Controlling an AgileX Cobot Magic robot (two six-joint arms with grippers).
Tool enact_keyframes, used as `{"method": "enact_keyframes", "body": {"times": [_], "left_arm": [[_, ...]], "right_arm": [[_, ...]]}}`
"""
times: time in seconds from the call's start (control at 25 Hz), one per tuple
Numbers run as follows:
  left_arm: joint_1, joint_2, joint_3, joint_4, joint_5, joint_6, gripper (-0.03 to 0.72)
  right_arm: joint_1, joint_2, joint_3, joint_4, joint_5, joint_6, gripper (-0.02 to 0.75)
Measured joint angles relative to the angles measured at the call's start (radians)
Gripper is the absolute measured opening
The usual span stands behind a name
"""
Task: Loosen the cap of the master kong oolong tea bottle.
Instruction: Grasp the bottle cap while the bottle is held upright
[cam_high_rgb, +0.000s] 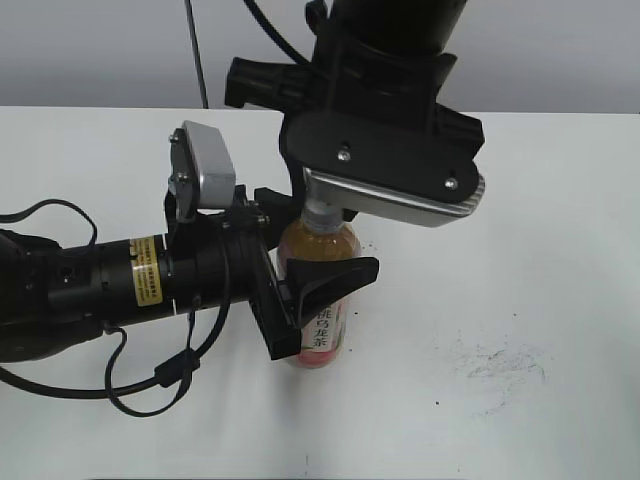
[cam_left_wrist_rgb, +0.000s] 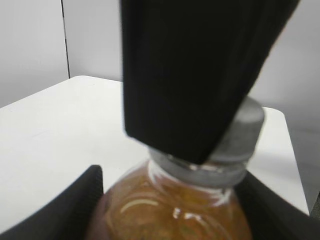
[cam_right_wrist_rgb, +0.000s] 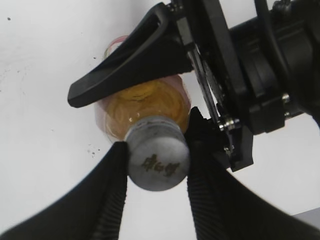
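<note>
The master kong oolong tea bottle (cam_high_rgb: 322, 330) stands upright on the white table (cam_high_rgb: 520, 300), amber tea showing above its pink-and-white label. My left gripper (cam_high_rgb: 312, 268) reaches in from the left and is shut on the bottle's body. In the left wrist view its fingers (cam_left_wrist_rgb: 65, 210) flank the amber shoulder (cam_left_wrist_rgb: 170, 205). My right gripper (cam_right_wrist_rgb: 159, 165) comes down from above, shut on the grey cap (cam_right_wrist_rgb: 157, 160), with a ribbed finger (cam_right_wrist_rgb: 110, 195) pressed on each side. In the left wrist view a black finger of the right gripper (cam_left_wrist_rgb: 195, 75) covers most of the cap (cam_left_wrist_rgb: 240, 130).
The left arm's black body and cables (cam_high_rgb: 100, 290) lie across the table's left side. Faint dark scuff marks (cam_high_rgb: 500, 365) show on the table to the right. A wall rises behind the table's far edge (cam_high_rgb: 560, 60).
</note>
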Motion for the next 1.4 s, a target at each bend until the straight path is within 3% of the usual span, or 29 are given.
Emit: {"method": "enact_keyframes", "body": {"times": [0.2, 0.36, 0.6, 0.84, 1.0, 1.4], "left_arm": [[0.000, 0.000, 0.000, 0.000, 0.000, -0.002, 0.448], [0.000, 0.000, 0.000, -0.006, 0.000, -0.010, 0.448], [0.000, 0.000, 0.000, -0.007, 0.001, -0.011, 0.448], [0.000, 0.000, 0.000, -0.009, 0.001, -0.011, 0.448], [0.000, 0.000, 0.000, -0.009, 0.001, -0.012, 0.448], [0.000, 0.000, 0.000, -0.009, 0.001, -0.012, 0.448]], "right_arm": [[0.000, 0.000, 0.000, -0.005, 0.001, 0.217, 0.305], [0.000, 0.000, 0.001, -0.024, 0.002, 0.482, 0.396], [0.000, 0.000, 0.001, -0.029, 0.004, 1.072, 0.494], [0.000, 0.000, 0.001, -0.009, 0.006, 1.631, 0.501], [0.000, 0.000, 0.001, 0.037, 0.009, 1.892, 0.501], [0.000, 0.000, 0.001, 0.016, 0.010, 2.295, 0.396]]}}
